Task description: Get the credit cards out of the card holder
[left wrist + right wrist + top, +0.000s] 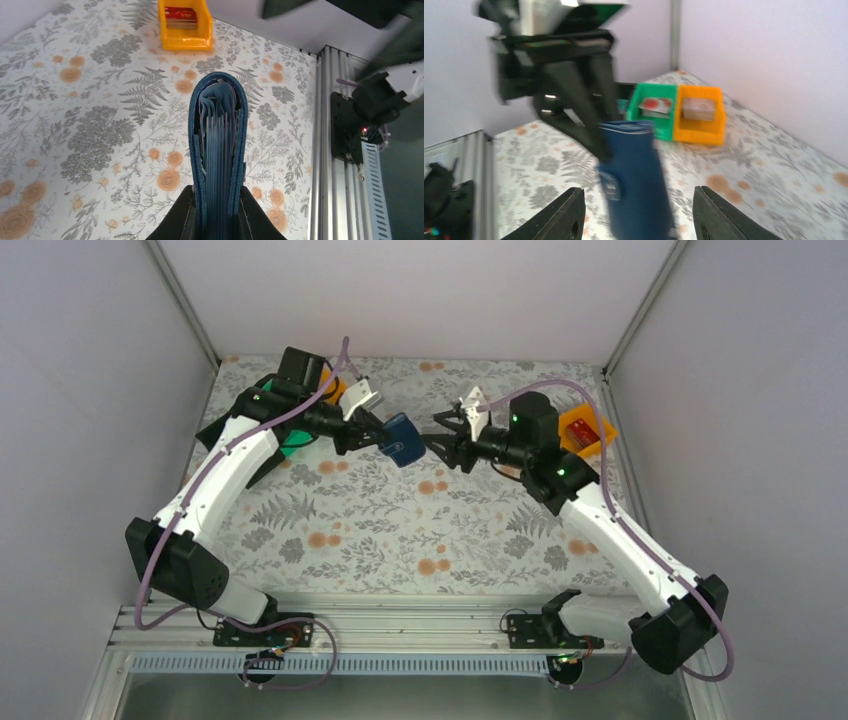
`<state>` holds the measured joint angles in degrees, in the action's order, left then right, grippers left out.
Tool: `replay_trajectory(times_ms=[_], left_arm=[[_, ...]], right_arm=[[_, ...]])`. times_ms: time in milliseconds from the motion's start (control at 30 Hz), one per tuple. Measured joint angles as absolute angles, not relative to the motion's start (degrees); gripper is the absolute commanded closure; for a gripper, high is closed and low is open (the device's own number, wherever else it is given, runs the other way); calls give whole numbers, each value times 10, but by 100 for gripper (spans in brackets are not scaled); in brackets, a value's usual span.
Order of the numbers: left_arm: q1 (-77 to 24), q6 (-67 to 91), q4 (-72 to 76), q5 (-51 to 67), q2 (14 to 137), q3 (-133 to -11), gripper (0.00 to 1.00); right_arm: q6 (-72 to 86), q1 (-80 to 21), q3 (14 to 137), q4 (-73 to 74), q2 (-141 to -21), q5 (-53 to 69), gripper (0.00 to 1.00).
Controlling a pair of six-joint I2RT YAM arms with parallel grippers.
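The card holder (400, 439), a dark navy bifold, hangs in the air over the middle of the table, and my left gripper (374, 435) is shut on one end of it. In the left wrist view the card holder (218, 135) stands edge-on between the black fingers, showing layered blue pockets; I cannot make out credit cards inside. My right gripper (440, 435) faces it from the right, open. Its fingers (569, 212) straddle the blurred card holder (636, 175) without touching it. A pale credit card with a reddish blotch (655, 105) lies in a green bin (664, 131).
An orange bin (699, 127) with a card (697, 107) stands beside the green one, behind the left arm. Another orange bin (598, 445) at the back right holds a red card (181, 17). White walls enclose the floral table (400, 540).
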<state>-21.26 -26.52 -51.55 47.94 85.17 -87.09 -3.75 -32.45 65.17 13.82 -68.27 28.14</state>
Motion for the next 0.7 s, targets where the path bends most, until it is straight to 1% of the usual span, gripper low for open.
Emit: replay_trajectory(times_ms=[133,167,300,567,700], left_arm=[[-213,-243,-497,469,852,-871,98],[-213,-239,-494,468,852,-871,98],[-213,-234,-489,467,852,-871,98],[-213,-238,-489,482,851,-871,98],[-211,-245,-490,483,851,-871,98]], right_arm=[[-54,-369,640,111,-671,318,53],[-60,-381,639,109,-674,327,53],[-78,-397,637,102,-693,328,53],[-97,-397,637,102,-738,272,53],[-98,-397,639,102,-746,263,53]])
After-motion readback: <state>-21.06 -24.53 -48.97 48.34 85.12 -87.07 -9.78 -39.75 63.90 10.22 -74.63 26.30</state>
